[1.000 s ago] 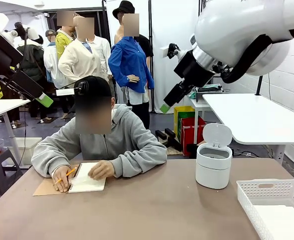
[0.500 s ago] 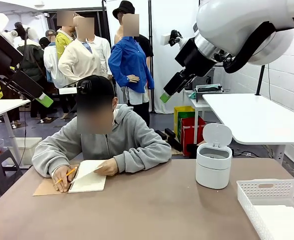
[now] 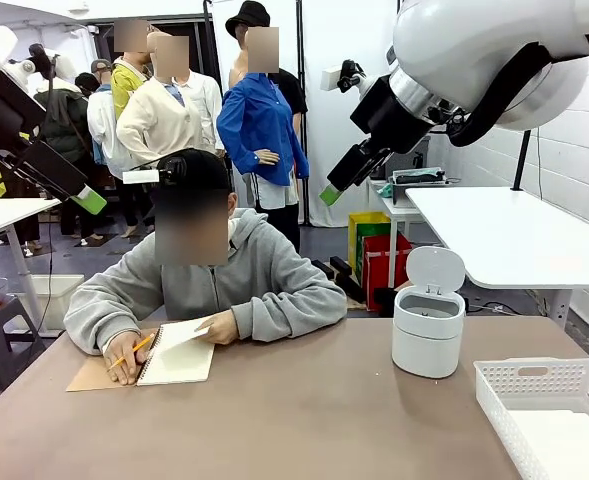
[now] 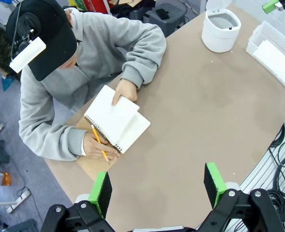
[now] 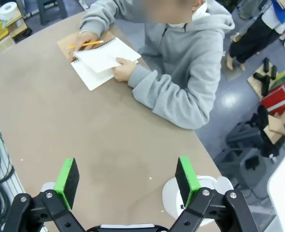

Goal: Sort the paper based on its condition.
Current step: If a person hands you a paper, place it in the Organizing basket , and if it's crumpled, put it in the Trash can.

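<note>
Paper (image 3: 564, 440) lies flat as a white sheet inside the white basket (image 3: 534, 384) at the lower right of the front view. We see another page (image 4: 111, 113) lifted at its edge by the person's hand (image 4: 124, 92), over the spiral notebook (image 3: 179, 368) at the left of the desk (image 3: 304, 420). We cannot tell whether that page is torn free. The person's other hand (image 3: 124, 365) holds a yellow pencil (image 3: 134, 349) beside the spiral. A round white bin (image 3: 428, 335) stands with its lid flipped up, near the basket.

Both arms hang high above the desk. The left jaws are spread wide with nothing between their green pads (image 4: 100, 193). The right jaws are spread just as wide, pads (image 5: 67, 181) bare.

We judge that sorting waits on a sheet being offered, and most of the risk lies there:
- Reaching toward the notebook while the person's hands are on it could bump a hand or the pencil.
- A thin sheet flat on the desk gives the jaws little to pinch, so they may scrape or slide it.
- A hard pinch could crease a clean sheet and blur the condition we sort by.
- Bin and basket stand close together, so a loosely held sheet could drift into the wrong one on release.
</note>
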`<state>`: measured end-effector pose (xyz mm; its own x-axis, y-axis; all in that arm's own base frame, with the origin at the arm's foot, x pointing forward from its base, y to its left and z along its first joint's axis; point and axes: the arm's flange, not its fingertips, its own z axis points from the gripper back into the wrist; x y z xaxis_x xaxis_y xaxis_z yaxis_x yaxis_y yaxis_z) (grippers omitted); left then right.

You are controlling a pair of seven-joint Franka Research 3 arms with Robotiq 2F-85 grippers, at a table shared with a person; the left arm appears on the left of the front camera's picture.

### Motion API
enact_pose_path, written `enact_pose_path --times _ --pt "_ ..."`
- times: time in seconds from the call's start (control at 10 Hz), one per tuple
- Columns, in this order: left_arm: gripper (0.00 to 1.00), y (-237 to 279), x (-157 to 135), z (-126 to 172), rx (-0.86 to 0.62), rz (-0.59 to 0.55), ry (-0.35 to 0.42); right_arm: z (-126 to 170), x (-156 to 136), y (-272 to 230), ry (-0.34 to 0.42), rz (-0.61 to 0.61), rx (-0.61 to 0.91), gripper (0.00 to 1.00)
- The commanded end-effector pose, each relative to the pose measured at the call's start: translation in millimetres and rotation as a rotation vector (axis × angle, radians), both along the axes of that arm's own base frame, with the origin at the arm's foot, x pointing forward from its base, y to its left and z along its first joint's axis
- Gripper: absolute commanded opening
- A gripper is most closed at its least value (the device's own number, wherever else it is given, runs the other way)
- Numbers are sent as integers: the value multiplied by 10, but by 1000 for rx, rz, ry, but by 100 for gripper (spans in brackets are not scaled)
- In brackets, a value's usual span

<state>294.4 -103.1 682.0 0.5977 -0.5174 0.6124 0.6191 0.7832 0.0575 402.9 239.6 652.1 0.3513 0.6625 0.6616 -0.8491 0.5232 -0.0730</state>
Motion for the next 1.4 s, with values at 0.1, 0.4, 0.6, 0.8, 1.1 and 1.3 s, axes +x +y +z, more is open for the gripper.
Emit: enact_pose_path --times 0.1,0.4,0.6,0.8,1.1,1.3 --pt "100 4 -1 -1 1 2 -1 -13 5 0 5 13 14 100" --pt "100 4 -1 -1 1 2 -1 -13 5 0 5 13 14 100" --pt "100 4 -1 -1 1 2 -1 -13 5 0 5 13 14 100" --pt "100 4 -1 -1 1 2 -1 -13 5 0 5 13 14 100" --pt "100 4 -1 -1 1 2 -1 -13 5 0 5 13 14 100" --pt "100 4 -1 -1 1 2 -1 -13 5 0 5 13 14 100"
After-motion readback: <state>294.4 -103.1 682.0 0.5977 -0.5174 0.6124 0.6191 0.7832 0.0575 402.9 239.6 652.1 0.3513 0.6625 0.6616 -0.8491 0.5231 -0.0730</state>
